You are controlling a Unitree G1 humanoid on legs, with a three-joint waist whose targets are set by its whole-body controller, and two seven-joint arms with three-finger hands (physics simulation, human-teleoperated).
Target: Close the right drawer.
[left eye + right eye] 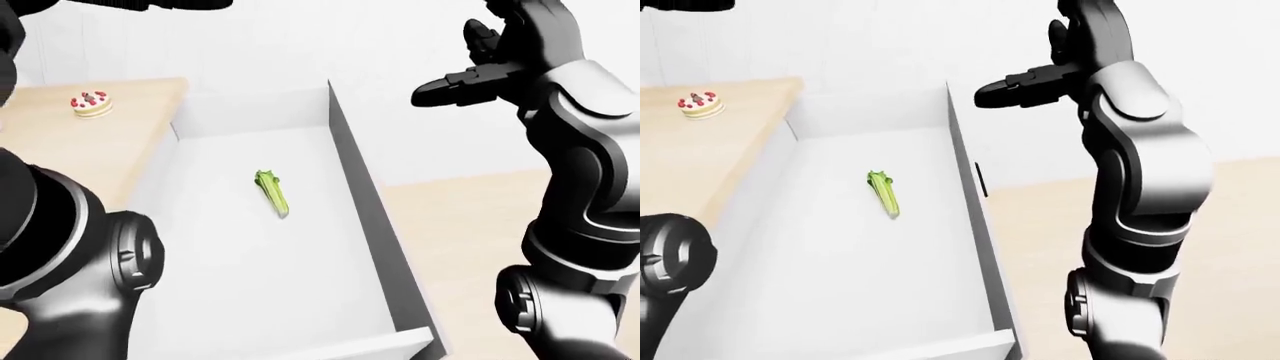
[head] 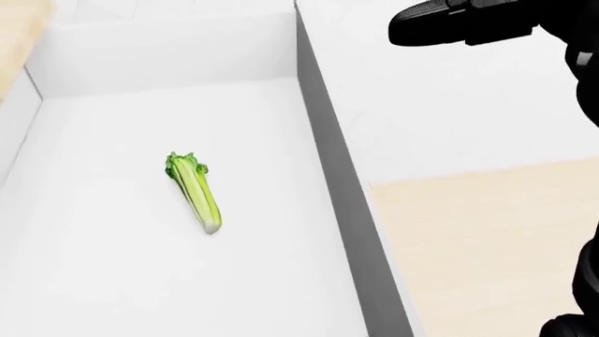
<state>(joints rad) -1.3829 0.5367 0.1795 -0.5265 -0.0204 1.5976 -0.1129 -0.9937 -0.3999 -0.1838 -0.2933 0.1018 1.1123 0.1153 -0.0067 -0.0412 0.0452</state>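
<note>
The right drawer (image 1: 372, 225) is a long white box pulled far out, its front panel (image 1: 385, 346) at the bottom of the left-eye view. A green celery stalk (image 2: 194, 191) lies loose on its floor. My right hand (image 1: 455, 64) is raised high, above and to the right of the drawer's right wall (image 2: 346, 182), touching nothing, open with fingers spread. One finger (image 1: 1025, 86) points left. Only a dark sliver of my left hand (image 1: 150, 4) shows at the top edge, so its fingers are hidden. My left arm (image 1: 70, 247) fills the lower left.
A wooden counter (image 1: 60, 150) runs along the drawer's left side with a small cake (image 1: 90, 103) on it. White cabinet faces rise right of the drawer, one with a short black handle (image 1: 981, 180). Light wood floor (image 1: 470, 225) lies at the lower right.
</note>
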